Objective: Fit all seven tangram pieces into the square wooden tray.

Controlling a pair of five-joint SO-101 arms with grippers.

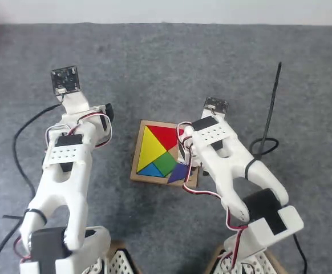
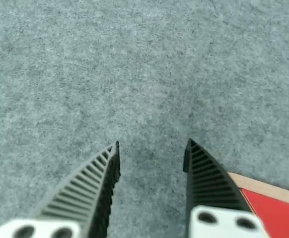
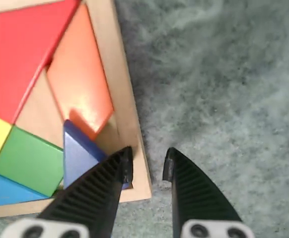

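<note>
The square wooden tray (image 1: 136,166) lies on grey carpet between the two arms. It holds a yellow triangle (image 1: 146,148), a red triangle (image 1: 165,136), a green piece (image 1: 165,161) and a blue piece (image 1: 150,169). An indigo triangle (image 1: 178,172) sits askew at the tray's near right corner, overlapping the rim. In the right wrist view an orange piece (image 3: 80,74) lies along the rim (image 3: 122,74), with the indigo triangle (image 3: 77,156) beside it. My right gripper (image 3: 147,159) is open over that rim, holding nothing. My left gripper (image 2: 152,148) is open over bare carpet, with the tray's corner (image 2: 263,186) close by.
A thin black looped cable (image 1: 271,108) attached to the right arm stands right of the arm. Black cables (image 1: 17,142) trail left of the left arm. Open carpet stretches beyond the tray.
</note>
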